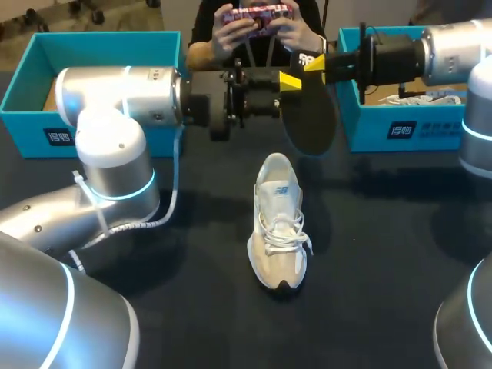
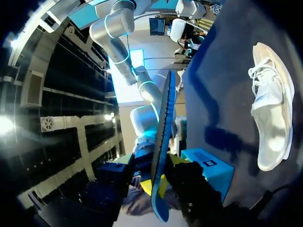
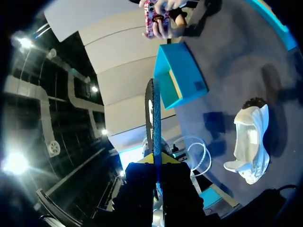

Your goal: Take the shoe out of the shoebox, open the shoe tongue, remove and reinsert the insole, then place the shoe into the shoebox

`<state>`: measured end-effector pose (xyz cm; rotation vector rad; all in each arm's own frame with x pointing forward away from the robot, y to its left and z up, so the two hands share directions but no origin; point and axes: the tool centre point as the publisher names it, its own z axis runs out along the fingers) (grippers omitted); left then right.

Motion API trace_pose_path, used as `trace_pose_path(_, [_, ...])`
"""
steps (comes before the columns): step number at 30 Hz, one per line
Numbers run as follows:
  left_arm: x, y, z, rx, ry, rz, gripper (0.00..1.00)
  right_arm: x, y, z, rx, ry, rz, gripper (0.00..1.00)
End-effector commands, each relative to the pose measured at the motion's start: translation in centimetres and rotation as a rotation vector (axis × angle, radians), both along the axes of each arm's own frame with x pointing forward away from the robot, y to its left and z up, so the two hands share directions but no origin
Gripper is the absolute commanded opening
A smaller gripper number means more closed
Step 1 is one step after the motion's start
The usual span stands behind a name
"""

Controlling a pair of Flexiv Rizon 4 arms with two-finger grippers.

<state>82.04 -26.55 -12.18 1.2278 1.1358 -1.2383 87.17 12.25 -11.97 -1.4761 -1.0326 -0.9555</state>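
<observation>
**Shoe mid-desk, insole held up behind it**

On my head view the shoe (image 1: 278,223) lies on the middle of the desk (image 1: 384,254), toe at 6 o'clock towards me and heel at 12. Behind and above it, near 1 o'clock, the insole (image 1: 309,119) hangs clear of the desk. It is clamped between the fingers of my right hand (image 1: 317,65), which enters from 2 o'clock. My left hand (image 1: 290,81) sits just beside the insole at its 9 o'clock. The left shoebox (image 1: 31,127) stands at 10 o'clock and the right shoebox (image 1: 430,131) at 2, both well apart from the shoe.

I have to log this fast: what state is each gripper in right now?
Left gripper: at the insole; still closing, not yet gripping it.
Right gripper: closed, holding the insole.
</observation>
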Motion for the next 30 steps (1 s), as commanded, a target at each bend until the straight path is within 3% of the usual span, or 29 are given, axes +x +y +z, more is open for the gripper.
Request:
trace_pose_path(1, [0.3, -0.8, -0.2, -0.005, 0.0, -0.008, 0.0, -0.4, 0.4, 0.0, -0.004, -0.002, -0.011, 0.0])
trace_pose_path(8, [0.3, -1.0, -0.5, -0.007, 0.013, -0.022, 0.0, -1.6, 0.6, -0.1, -0.023, -0.048, -0.029, 0.0])
trace_pose_path(9, [0.3, -0.9, -0.5, -0.007, 0.015, -0.024, 0.0, -1.8, 0.5, -0.2, -0.016, -0.055, -0.028, 0.07])
trace_pose_path(11, [0.2, -0.7, -0.4, -0.007, 0.018, -0.029, 0.0, -2.1, 0.3, -0.2, -0.02, -0.097, -0.016, 1.0])
trace_pose_path(25, [-0.5, 1.5, 0.4, -0.009, 0.062, -0.046, 0.0, -5.5, -2.8, 0.1, -0.075, -0.349, 0.049, 1.0])
trace_pose_path(30, [-1.0, 1.8, 0.8, -0.004, 0.07, -0.052, 0.0, -6.5, -3.5, -0.1, -0.046, -0.421, 0.09, 1.0])
